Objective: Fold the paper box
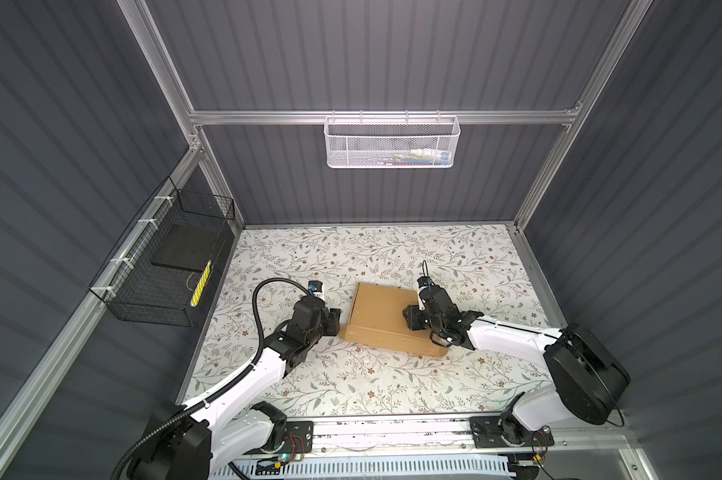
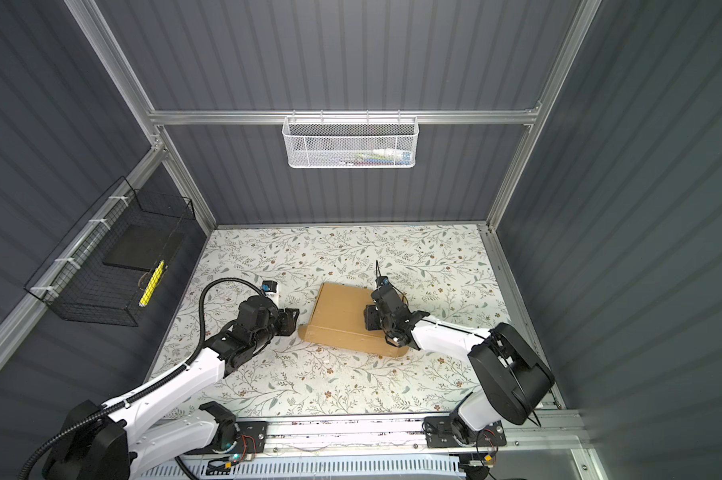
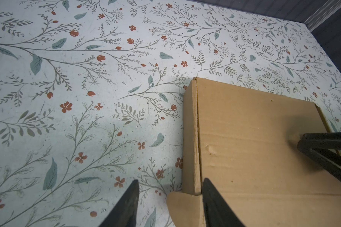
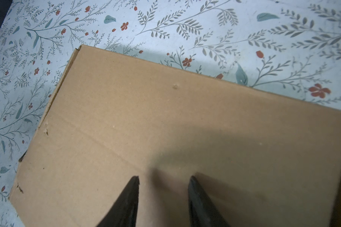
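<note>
One table (image 1: 351, 386): floral top, fills the lower middle of both top views.
Paper box (image 1: 382, 318): closed, flat on the table, frame centre.
Right gripper (image 4: 164, 177): jaws parted, tips at the box lid, gripping nothing.
Left gripper (image 3: 169, 180): jaws parted either side of the box's rounded corner flap (image 3: 183, 208), gripping nothing.

The table (image 1: 392, 386) is covered by a pale floral-printed sheet; the closed paper box (image 1: 382, 316) is laid flat near its middle, one corner flap (image 3: 185, 208) seemingly sticking out
</note>
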`<state>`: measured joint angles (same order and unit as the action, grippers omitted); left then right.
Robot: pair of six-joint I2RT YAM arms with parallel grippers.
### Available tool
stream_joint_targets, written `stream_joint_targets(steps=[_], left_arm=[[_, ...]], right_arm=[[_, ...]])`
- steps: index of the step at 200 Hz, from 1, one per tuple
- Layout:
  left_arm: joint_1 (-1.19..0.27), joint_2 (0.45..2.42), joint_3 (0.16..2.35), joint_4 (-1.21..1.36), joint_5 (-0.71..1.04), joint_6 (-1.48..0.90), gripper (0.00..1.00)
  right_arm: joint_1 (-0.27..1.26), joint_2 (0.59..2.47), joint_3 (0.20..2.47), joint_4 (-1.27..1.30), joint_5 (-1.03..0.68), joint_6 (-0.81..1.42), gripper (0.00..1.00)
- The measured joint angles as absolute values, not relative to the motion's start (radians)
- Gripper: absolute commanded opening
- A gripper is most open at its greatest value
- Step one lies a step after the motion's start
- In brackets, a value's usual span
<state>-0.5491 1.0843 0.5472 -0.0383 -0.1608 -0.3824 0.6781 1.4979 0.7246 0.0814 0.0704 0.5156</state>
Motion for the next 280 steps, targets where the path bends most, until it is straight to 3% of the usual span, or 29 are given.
stream_joint_targets(steps=[86, 145, 222, 280], left_arm=[[-0.514, 1.216, 0.659, -0.049, -0.147, -0.309, 0.49], [-0.408, 1.333, 0.734, -0.038, -0.023, -0.270, 0.47], [-0.406, 1.487, 0.788, 0.001, 0.131, -0.236, 0.46], [-0.406, 1.521, 0.803, 0.001, 0.151, -0.213, 0.44]], right_arm=[[0.665, 1.392, 0.740, -0.014, 0.096, 0.482, 0.49], [0.642, 1.302, 0.740, -0.062, 0.125, 0.467, 0.55], [0.569, 1.209, 0.638, -0.100, 0.116, 0.524, 0.65], [0.510, 1.233, 0.596, -0.089, 0.046, 0.563, 0.65]])
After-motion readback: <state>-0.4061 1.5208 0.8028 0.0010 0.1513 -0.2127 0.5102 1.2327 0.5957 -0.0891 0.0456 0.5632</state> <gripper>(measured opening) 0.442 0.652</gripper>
